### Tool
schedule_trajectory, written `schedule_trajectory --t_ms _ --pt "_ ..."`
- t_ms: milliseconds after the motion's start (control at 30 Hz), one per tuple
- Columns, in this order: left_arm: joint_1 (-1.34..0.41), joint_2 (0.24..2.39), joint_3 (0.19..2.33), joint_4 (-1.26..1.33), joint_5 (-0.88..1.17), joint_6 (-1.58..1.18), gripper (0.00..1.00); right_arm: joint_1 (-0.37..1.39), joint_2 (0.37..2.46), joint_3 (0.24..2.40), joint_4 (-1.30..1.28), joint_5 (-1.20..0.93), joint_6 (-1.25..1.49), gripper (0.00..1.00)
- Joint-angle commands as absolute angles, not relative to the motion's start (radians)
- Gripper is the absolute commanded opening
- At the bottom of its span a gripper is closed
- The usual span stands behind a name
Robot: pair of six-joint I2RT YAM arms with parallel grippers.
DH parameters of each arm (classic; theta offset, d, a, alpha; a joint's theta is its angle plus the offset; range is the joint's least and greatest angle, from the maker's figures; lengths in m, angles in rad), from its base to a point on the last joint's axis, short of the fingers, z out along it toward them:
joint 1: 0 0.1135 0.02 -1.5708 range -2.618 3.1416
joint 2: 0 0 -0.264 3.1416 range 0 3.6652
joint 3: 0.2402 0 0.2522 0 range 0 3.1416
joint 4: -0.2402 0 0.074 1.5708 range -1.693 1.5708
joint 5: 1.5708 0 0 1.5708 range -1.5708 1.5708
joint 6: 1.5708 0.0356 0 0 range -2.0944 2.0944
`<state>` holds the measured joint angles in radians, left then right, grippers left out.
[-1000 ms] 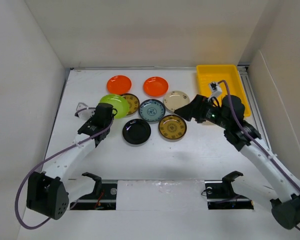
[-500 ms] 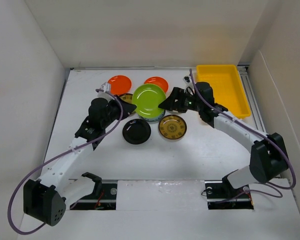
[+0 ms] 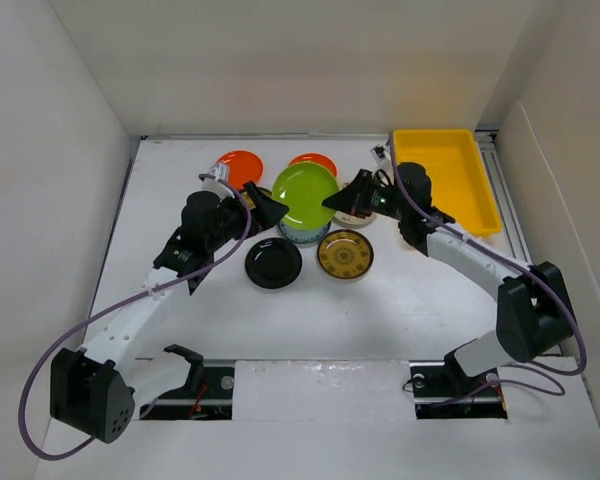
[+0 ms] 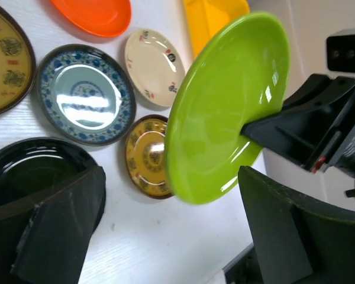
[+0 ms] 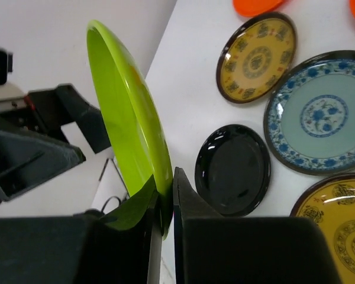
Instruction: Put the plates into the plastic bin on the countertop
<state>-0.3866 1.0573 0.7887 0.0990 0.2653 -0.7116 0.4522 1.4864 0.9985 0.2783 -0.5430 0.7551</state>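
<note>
So the white surface (image 3: 400,300) has the yellow plastic bin (image 3: 460,165) in its far right corner, with no plate in it as far as I can see. The lime green plate (image 3: 305,195) is up in the air left of the bin, tipped at a slant above the other plates (image 3: 273,263), which lie flat. The right gripper (image 5: 163,192) is clamped on its rim. The left gripper (image 3: 268,208), on the plate's side away from the bin, has its fingers spread wide and isn't holding anything. Looks like a handoff for the first plate. I'd guess the right arm next needs to swing the plate over the bin, level it, and release low, while the left arm stays clear of the rim.
</note>
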Motion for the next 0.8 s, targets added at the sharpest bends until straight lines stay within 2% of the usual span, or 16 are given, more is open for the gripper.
schedule_trajectory --t_ms 0,133,333,600,700,733,767 --pt "-0.394 1.026 0.842 0.091 0.174 -0.712 1.00 0.360 1.463 1.018 0.323 -0.382 0.836 0.00" --pt "-0.394 1.038 0.819 0.016 0.074 -0.712 1.00 0.172 1.517 1.049 0.256 -0.230 0.922 0.00" --pt "-0.394 1.065 0.746 -0.024 0.012 -0.672 1.00 -0.058 1.698 1.136 0.256 -0.244 1.028 0.00" --pt "-0.394 1.017 0.658 -0.081 -0.041 -0.672 1.00 -0.166 1.972 1.351 0.233 -0.202 1.062 0.00" --pt "-0.394 0.991 0.618 -0.092 -0.051 -0.672 1.00 -0.196 2.012 1.405 0.221 -0.192 1.074 0.01" --pt "-0.394 0.991 0.609 -0.092 -0.051 -0.672 1.00 -0.196 2.043 1.429 0.197 -0.178 1.074 0.09" --pt "-0.394 0.982 0.600 -0.101 -0.064 -0.672 1.00 -0.207 2.060 1.455 0.167 -0.178 1.074 0.22"
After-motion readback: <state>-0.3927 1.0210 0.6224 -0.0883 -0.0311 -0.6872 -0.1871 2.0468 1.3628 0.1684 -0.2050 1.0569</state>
